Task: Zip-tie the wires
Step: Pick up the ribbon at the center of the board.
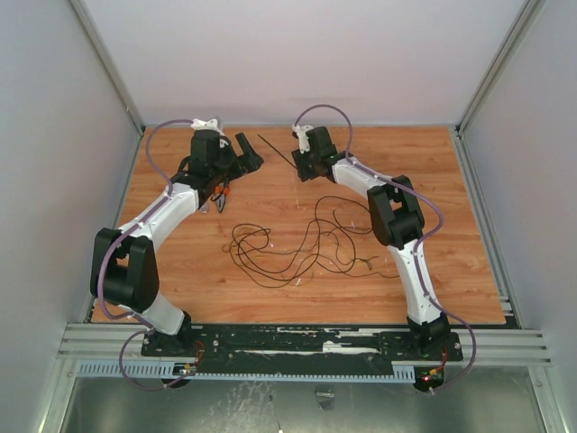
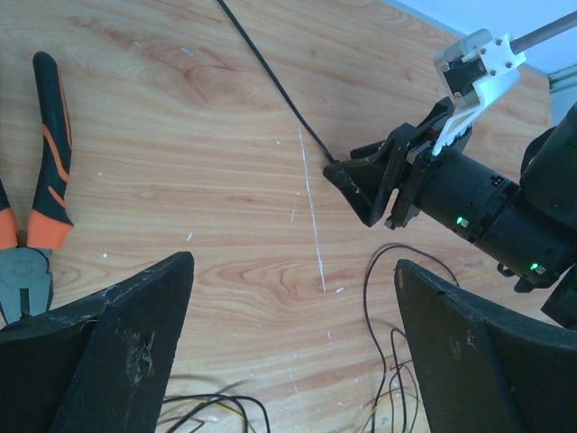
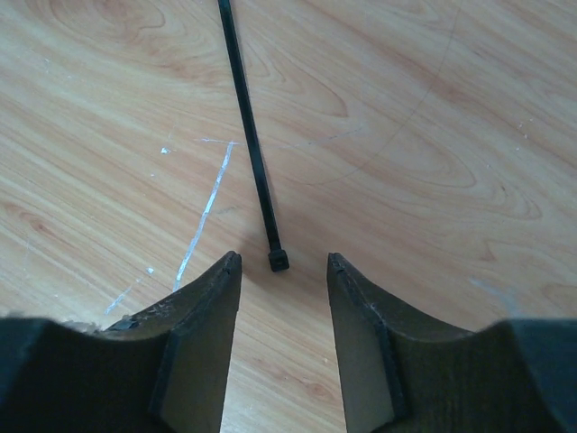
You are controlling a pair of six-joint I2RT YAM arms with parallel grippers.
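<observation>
Zip tie (image 3: 252,149) lies flat at the far side of the table (image 1: 451,271). Its head end sits between the right gripper (image 3: 283,263) tips, jaws part-spread, apparently not touching it. Left gripper (image 2: 293,271) spread wide, holding nothing. Pliers (image 2: 41,180) by the left arm. Wires (image 1: 288,244) mid-table, well apart.

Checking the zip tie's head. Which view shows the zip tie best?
Right wrist: the zip tie runs large and sharp, its head lying between the fingers of the open right pincer. Top external shows only a thin dark line by that pincer; left wrist shows the strip, its head indistinct beside the pincer.
</observation>
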